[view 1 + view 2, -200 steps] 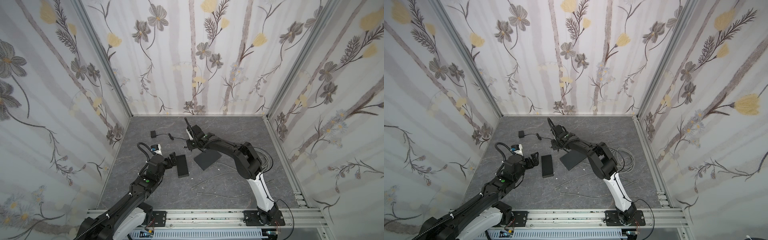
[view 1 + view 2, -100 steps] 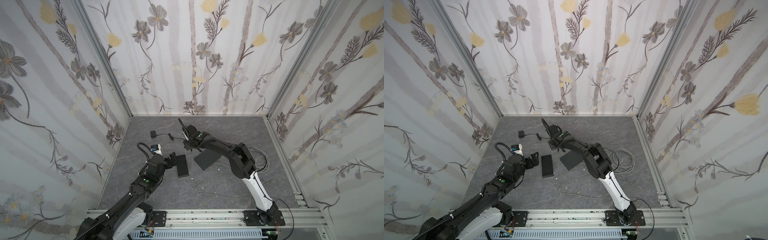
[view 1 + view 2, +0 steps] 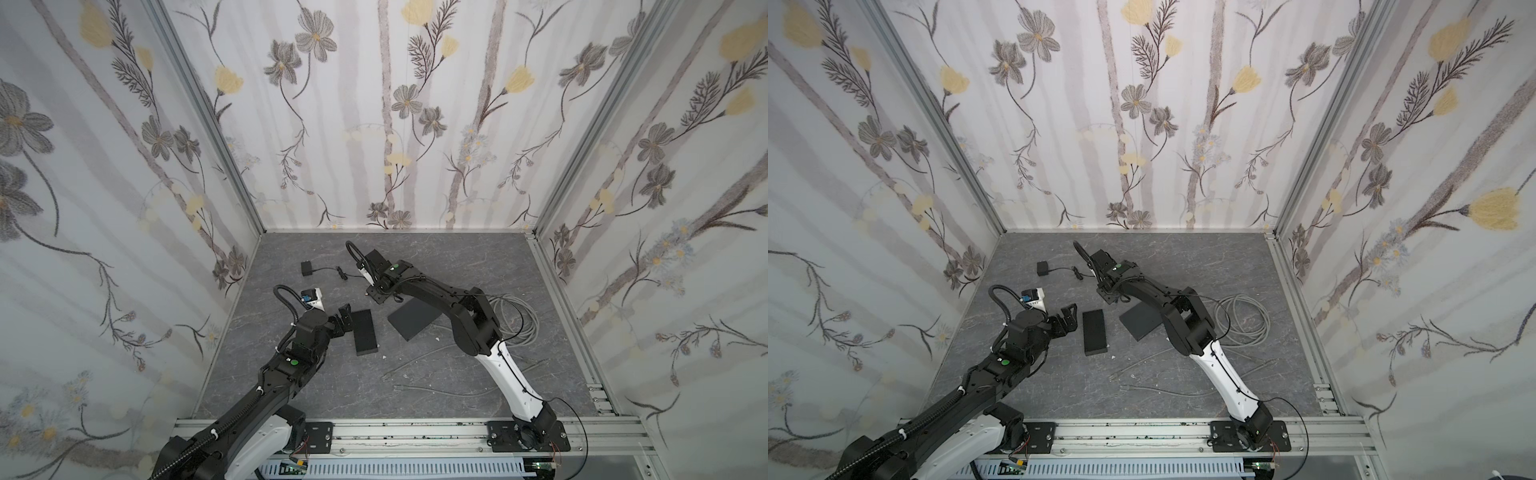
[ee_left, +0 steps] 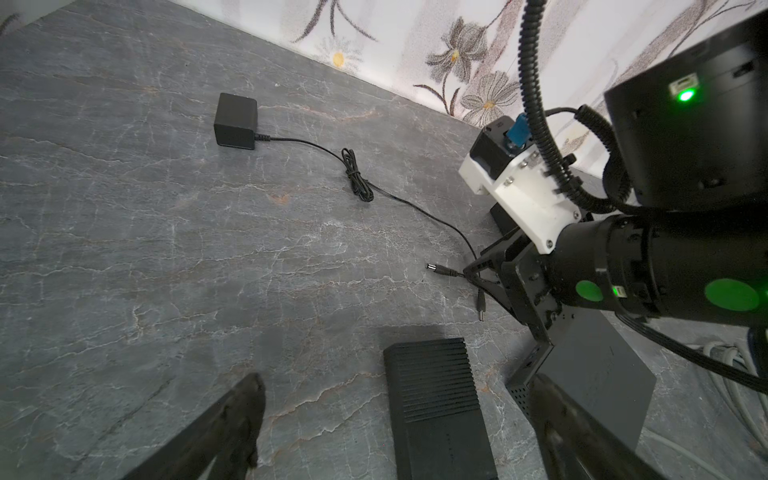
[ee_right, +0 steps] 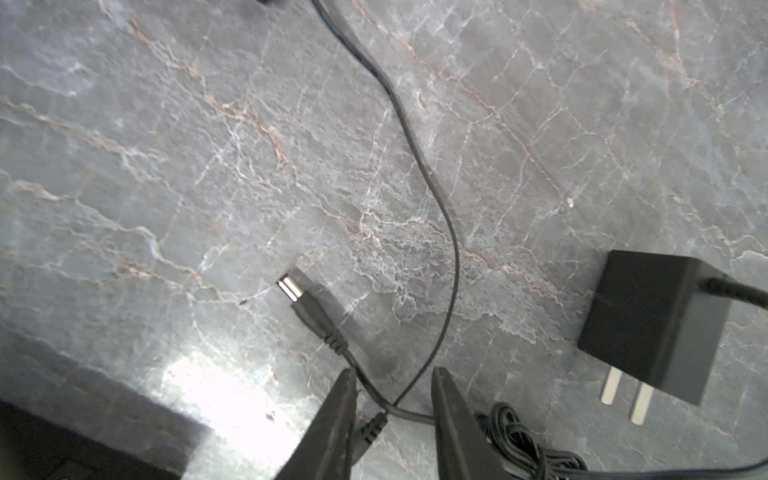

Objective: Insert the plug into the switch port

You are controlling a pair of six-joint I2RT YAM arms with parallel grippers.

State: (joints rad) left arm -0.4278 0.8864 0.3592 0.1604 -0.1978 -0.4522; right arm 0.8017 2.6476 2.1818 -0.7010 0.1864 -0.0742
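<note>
Right claw (image 5: 394,374): jaws apart, straddling cord (image 5: 440,232) just behind plug (image 5: 299,295), nothing pinched yet. Plug beyond switch (image 3: 365,332), well apart, on floor (image 5: 166,166) or barely off it: cannot tell. Left claw (image 3: 344,319) gapes wide, empty, just beside switch. Risks: thin cord slips out as my jaws close; gripping cord, not barrel, leaves plug floppy, misaligned for insertion; taut cord drags adapter (image 5: 652,324).
</note>
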